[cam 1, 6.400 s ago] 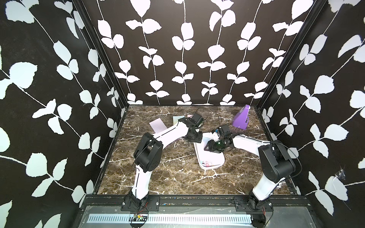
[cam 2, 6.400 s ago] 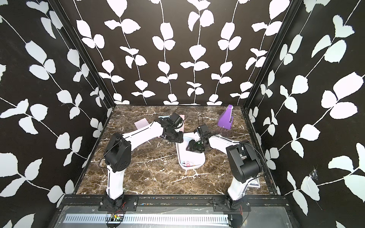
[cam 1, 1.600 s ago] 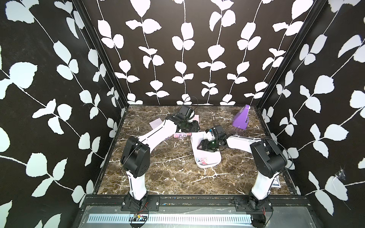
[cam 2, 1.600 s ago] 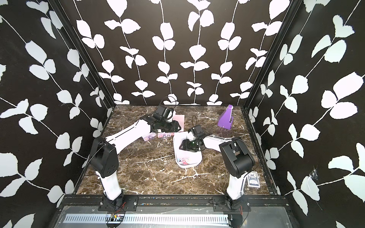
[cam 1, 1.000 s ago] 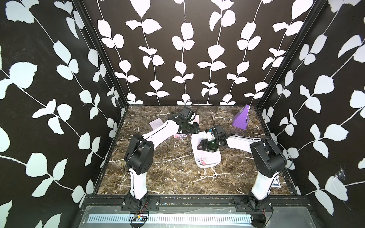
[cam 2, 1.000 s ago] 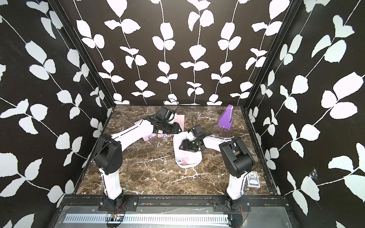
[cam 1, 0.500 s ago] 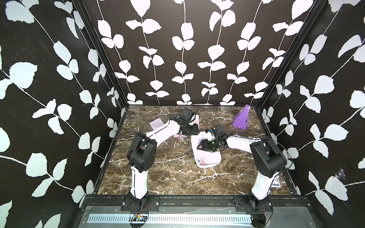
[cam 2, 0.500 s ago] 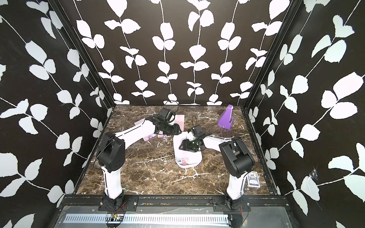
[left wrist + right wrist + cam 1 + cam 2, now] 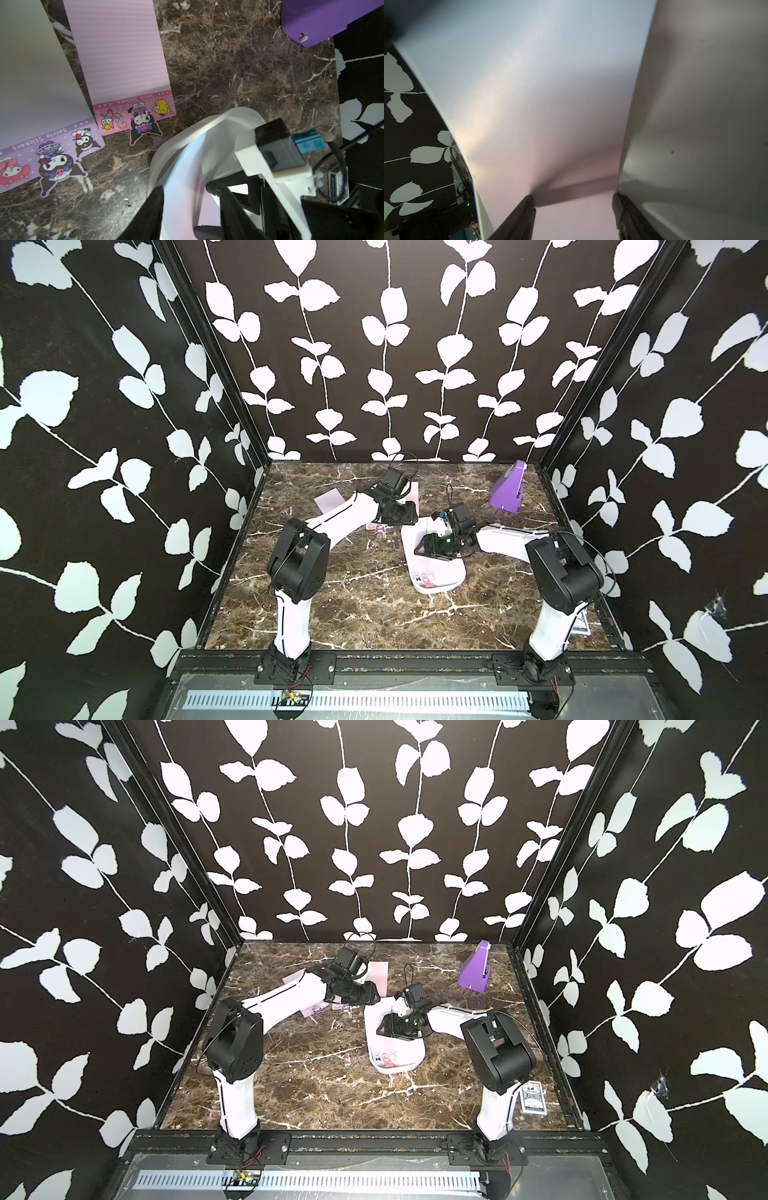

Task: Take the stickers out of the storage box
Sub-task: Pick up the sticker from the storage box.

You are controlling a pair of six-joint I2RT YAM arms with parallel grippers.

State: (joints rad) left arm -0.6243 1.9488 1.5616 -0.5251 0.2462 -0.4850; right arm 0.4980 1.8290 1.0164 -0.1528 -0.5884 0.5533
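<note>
Inside the storage box (image 9: 451, 584), the right gripper (image 9: 573, 199) has its fingers (image 9: 525, 209) spread, one tip touching a bowed pastel sticker sheet (image 9: 539, 93). Over the box's far end the left gripper (image 9: 191, 193) also has its fingers spread, pinching nothing. A pink sticker sheet (image 9: 118, 52) and a lilac sticker sheet (image 9: 31, 83) lie flat on the worktop (image 9: 228, 62) nearby.
</note>
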